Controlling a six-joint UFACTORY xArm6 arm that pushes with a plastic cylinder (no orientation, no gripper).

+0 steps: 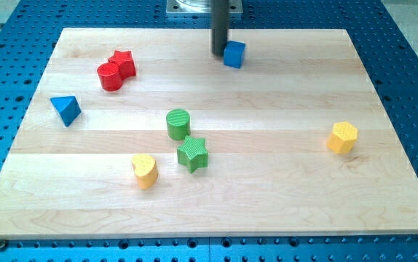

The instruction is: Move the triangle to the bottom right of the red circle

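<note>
Wooden board (282, 189) | blue triangle (65, 109) far left of my tip (219, 52)

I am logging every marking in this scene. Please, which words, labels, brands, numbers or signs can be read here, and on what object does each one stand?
None: no text, number, logo or sign is readable anywhere in the camera view.
The wooden board, the blue perforated table and all the blocks, such as the blue triangle and the red circle, are unmarked.
My tip bears no label.
</note>
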